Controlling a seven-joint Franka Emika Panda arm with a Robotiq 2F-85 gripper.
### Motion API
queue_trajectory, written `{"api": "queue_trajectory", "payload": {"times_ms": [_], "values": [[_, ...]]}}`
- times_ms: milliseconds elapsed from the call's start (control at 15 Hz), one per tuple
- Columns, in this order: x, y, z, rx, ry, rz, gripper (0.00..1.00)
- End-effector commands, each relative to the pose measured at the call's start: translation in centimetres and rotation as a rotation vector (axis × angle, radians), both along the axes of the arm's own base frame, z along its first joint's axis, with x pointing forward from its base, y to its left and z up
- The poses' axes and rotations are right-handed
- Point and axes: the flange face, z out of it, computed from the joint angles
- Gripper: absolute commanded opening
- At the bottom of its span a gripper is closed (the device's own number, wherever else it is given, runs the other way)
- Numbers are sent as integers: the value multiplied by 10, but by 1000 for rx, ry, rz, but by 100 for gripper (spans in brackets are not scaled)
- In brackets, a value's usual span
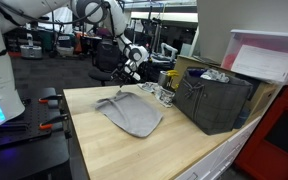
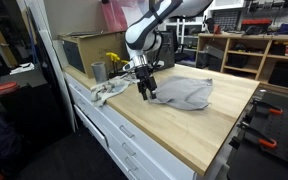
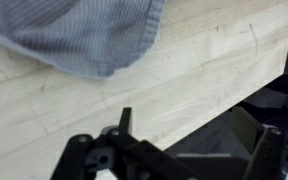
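Observation:
A grey cloth (image 1: 132, 113) lies crumpled flat on the light wooden table (image 1: 104, 150); it shows in both exterior views (image 2: 184, 93) and at the top of the wrist view (image 3: 84, 35). My gripper (image 2: 145, 90) hangs just above the table at the cloth's edge, close to the table's side edge. In the wrist view the gripper (image 3: 196, 140) has its fingers spread apart over bare wood and the table edge, with nothing between them. It does not touch the cloth.
A dark grey fabric bag (image 1: 214, 100) stands on the table beside the cloth, with a clear pink-lidded box (image 1: 264, 55) behind it. A metal cup (image 2: 98, 71), a white rag (image 2: 109, 92) and a cardboard box (image 2: 84, 48) sit near the gripper.

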Motion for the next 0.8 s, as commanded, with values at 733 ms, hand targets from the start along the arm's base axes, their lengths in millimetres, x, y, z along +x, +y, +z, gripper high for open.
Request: {"api": "queue_trajectory", "payload": {"times_ms": [733], "values": [[7,-71,-42,-194,-97,-46,100]]}}
